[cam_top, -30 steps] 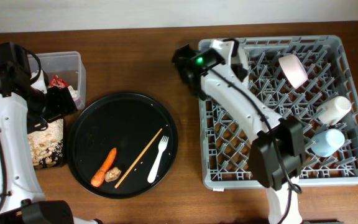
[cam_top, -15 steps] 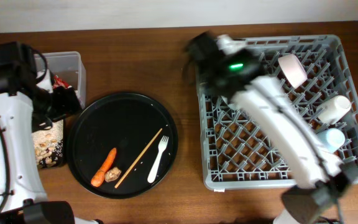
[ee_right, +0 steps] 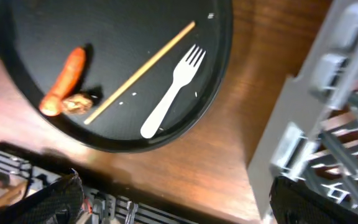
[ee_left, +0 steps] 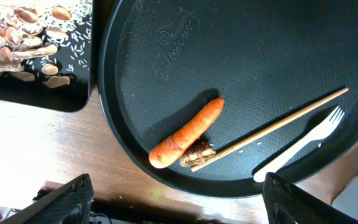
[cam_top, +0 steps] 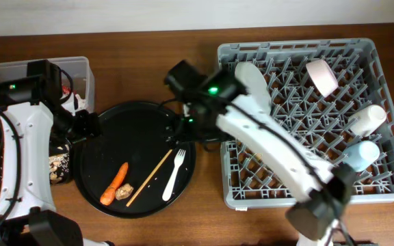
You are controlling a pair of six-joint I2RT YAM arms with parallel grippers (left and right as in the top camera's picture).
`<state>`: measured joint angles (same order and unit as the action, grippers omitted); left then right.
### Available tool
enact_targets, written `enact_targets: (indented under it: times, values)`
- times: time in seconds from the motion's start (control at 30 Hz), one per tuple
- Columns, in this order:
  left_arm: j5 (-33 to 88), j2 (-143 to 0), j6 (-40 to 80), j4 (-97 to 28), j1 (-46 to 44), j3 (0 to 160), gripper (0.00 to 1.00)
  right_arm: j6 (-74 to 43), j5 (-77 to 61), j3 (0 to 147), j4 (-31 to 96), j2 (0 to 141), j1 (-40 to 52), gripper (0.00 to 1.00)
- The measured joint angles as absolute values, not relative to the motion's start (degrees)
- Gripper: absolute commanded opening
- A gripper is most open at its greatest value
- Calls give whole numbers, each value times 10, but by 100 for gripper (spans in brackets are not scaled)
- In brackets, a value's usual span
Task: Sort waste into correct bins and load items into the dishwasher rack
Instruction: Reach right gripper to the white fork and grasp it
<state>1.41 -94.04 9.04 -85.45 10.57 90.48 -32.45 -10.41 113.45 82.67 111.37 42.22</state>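
Evidently two jobs are in hand at once, for both arms hang over the large round black tray in the middle of the worktop. The left claw is spread wide with nothing in it, over the tray's left side. There the orange carrot piece lies with a beige food scrap touching it. The right claw is likewise agape and empty above the tray's right side. Below it the white plastic fork and the thin wooden stick lie near each other but apart, and the stick's lower end reaches the scrap. The grey dishwasher rack on the right carries a light-blue cup, a cream cup and a small pale pink bowl. Left of the round tray, the shallow black tray holds beige crumbs, and the clear tub stands behind it. The right arm seems bound for the fork or the stick, to load it, and the left for the carrot, as waste. Next, the right claw must come down with its jaws across the fork's handle, low enough to catch a thin piece lying flat. The left must straddle the carrot without dragging the scrap or the stick. Sharing one tray, the arms could crowd each other.
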Motion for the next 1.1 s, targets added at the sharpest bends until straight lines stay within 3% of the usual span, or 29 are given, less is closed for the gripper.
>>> enact_targets:
  times: [0.23,0.37,0.43,0.73,0.87,1.0,1.1]
  values:
    - [14,-940,90,-848,110,905,86,-391,-105,1134,779,1278,460,100]
    - [14,-940,90,-848,110,905,86,-415,-104,1134,761,1317,460,93]
    - [14,-940,90,-848,110,905,86,-428,-104,1134,756,1330,460,84]
    - [14,-940,90,-846,110,905,86,-500,-80,1086,670,1343,460,72]
    - [12,-940,90,-846,110,905,86,-538,-60,1061,645,1335,460,60]
    - [12,-940,90,-846,110,905,86,-545,-50,1056,642,1332,460,37]
    - [12,-940,90,-846,110,905,86,-548,-50,1056,641,1332,460,31]
